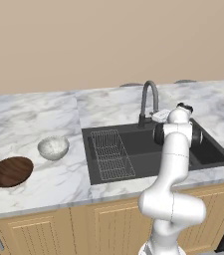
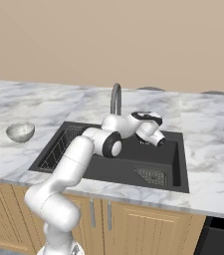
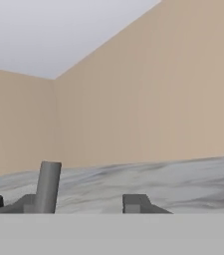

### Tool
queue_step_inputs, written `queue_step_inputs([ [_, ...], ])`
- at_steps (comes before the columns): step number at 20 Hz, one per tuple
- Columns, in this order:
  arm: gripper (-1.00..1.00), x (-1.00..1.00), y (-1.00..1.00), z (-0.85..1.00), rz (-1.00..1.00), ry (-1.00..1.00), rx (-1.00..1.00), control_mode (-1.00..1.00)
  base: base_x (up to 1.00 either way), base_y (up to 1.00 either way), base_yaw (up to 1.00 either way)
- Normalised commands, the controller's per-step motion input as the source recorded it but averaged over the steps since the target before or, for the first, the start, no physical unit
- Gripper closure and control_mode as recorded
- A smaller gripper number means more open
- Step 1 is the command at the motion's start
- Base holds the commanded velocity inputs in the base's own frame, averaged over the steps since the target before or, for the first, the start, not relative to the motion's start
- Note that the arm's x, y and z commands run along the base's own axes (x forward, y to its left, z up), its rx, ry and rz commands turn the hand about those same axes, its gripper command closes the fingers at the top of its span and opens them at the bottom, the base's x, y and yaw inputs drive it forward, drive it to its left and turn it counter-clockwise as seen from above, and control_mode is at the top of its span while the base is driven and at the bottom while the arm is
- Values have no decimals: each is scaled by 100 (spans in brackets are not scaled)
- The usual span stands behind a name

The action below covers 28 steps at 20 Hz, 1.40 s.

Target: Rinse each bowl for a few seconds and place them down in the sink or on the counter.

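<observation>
Two bowls stand on the counter (image 1: 39,117) left of the sink (image 1: 213,154). The small white-grey speckled bowl (image 1: 53,148) (image 2: 20,131) is nearer the basin, and the wide dark brown bowl (image 1: 10,171) lies further left near the front edge. My gripper (image 1: 158,117) (image 2: 156,138) (image 3: 83,205) hovers over the back of the sink, just right of the faucet (image 1: 148,99) (image 2: 115,98), far from both bowls. In the hand view the jaws stand apart, with marble showing between them. A short grey post (image 3: 49,187) rises just inside the left fingertip (image 3: 30,204); contact cannot be judged.
A wire rack (image 1: 111,153) lies in the left part of the basin, and a drain (image 2: 152,175) sits at its right. The back wall rises behind the counter. Wooden cabinet doors (image 1: 118,224) run below the front edge.
</observation>
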Motion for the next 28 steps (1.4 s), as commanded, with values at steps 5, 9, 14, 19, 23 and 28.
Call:
queue_step_inputs([
  [5,100,-8,-32,-5,-1,2,5,-100,0,0,0],
  [9,100,-13,-35,-7,-1,4,6,-100,0,0,0],
  [14,100,-15,-33,-11,0,8,6,-100,0,0,0],
  [19,100,-13,-35,-15,-1,15,6,-100,0,0,0],
  [23,100,-15,-46,-16,0,20,8,-100,0,0,0],
  [28,100,-21,-50,-19,0,18,9,-100,0,0,0],
])
